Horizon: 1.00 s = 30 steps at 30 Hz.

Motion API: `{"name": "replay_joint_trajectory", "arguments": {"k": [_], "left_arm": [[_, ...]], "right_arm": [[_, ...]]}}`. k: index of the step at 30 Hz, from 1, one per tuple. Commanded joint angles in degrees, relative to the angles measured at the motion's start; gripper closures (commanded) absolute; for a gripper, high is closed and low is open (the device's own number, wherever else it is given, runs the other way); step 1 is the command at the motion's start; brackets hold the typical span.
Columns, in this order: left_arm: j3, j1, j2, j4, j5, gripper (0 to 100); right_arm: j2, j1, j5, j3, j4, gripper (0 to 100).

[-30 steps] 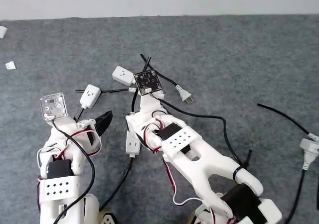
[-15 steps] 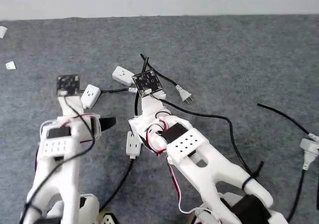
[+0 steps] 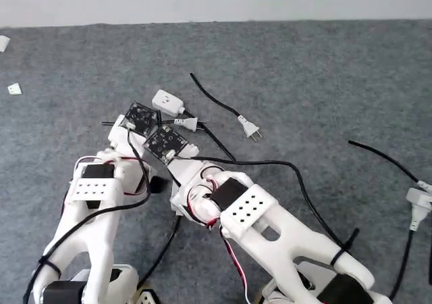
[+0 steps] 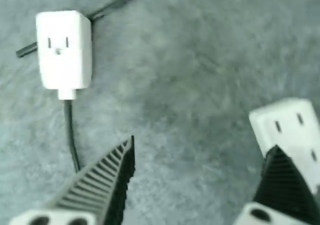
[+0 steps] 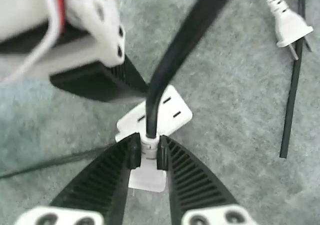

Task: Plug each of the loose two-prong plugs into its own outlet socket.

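Note:
My right gripper (image 5: 148, 150) is shut on a white plug (image 5: 149, 146) whose black cord (image 5: 180, 50) runs up past the camera. The plug is held above a white outlet socket (image 5: 167, 112) with two slots showing; its prongs are hidden. My left gripper (image 4: 195, 170) hangs open above the carpet, between a white socket on a black cord (image 4: 64, 47) and another white socket (image 4: 290, 127) beside one finger. In the high view both arms (image 3: 94, 189) (image 3: 250, 209) crowd together at centre left. A loose white plug (image 3: 185, 123) and a black-corded plug (image 3: 251, 130) lie just beyond them.
A white outlet block (image 3: 167, 102) lies behind the arms. Another white plug on a black cord (image 3: 417, 203) rests at the right edge. Black cords (image 3: 270, 162) cross the grey carpet around the right arm. Small white scraps (image 3: 14, 88) sit far left.
The left arm swung to the right, over the socket it stood beside. The right arm drew back with its plug, uncovering the loose white plug.

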Motion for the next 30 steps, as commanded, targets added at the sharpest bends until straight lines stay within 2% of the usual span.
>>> {"name": "replay_joint_trajectory", "arguments": {"k": [1,8,11,18,30], "left_arm": [[-0.7,0.8,0.1,2.5,-4.7,62],[-0.5,0.7,0.3,3.5,-6.0,62],[-0.3,1.1,0.3,5.4,-11.5,62],[2.2,4.0,-0.3,8.1,-19.3,62],[2.5,5.1,-0.3,11.3,-23.8,62]], "right_arm": [[-3.1,-0.3,2.3,-3.3,1.6,99.0],[-4.9,1.2,2.6,-3.3,3.7,99.0],[-4.7,1.4,2.6,-3.3,3.4,99.0],[-4.7,1.6,2.6,-3.5,3.3,99.0],[-4.7,2.9,2.1,-3.6,-2.4,99.0]]}}
